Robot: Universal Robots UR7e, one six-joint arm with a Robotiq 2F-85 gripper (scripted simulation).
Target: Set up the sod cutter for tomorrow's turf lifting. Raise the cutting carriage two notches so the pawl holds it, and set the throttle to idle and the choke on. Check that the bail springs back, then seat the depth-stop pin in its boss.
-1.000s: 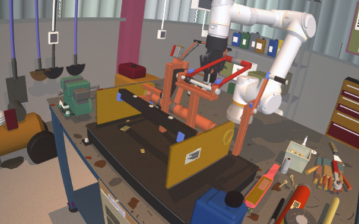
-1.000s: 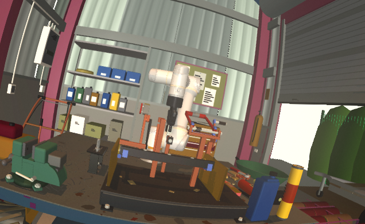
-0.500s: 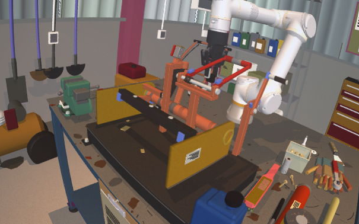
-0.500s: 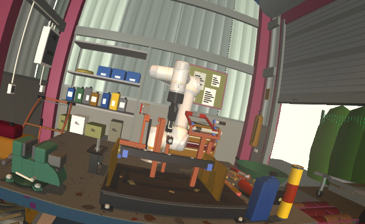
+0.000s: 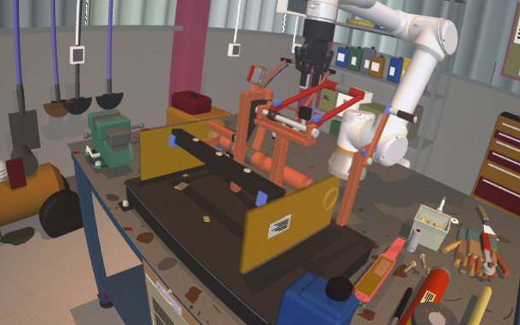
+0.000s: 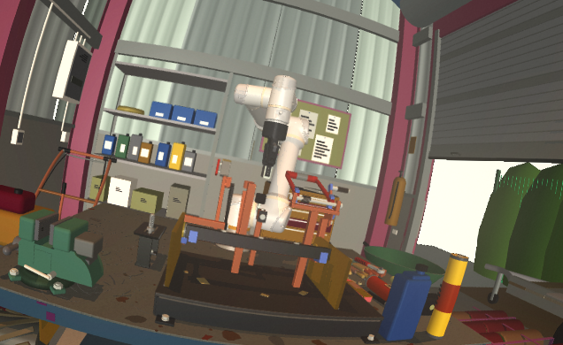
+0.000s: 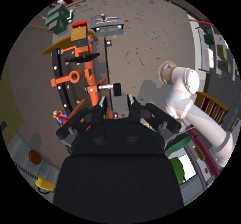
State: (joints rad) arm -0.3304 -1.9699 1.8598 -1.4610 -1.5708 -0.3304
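Note:
The red bail point(image 5: 336, 99) on the sod cutter's handle is partly hidden behind my gripper point(image 5: 310, 80), which hangs above the orange frame point(image 5: 267, 133) with its fingers partly open and nothing in them. In the wrist camera the fingers point(image 7: 116, 104) frame a black knob on a white lever point(image 7: 113, 87), well below them. The black cutting carriage bar point(image 5: 224, 165) spans the two yellow side plates point(image 5: 286, 221). The depth-stop pin stands in a grey block point(image 7: 107, 23) on the bench beyond the machine.
The orange mast with its tan-topped box point(image 5: 258, 75) rises just left of the gripper. A green vise point(image 5: 110, 137) sits at the bench's far left corner. A blue jug point(image 5: 314, 301), tools, gloves point(image 5: 478, 253) and a small box point(image 5: 431, 221) crowd the right.

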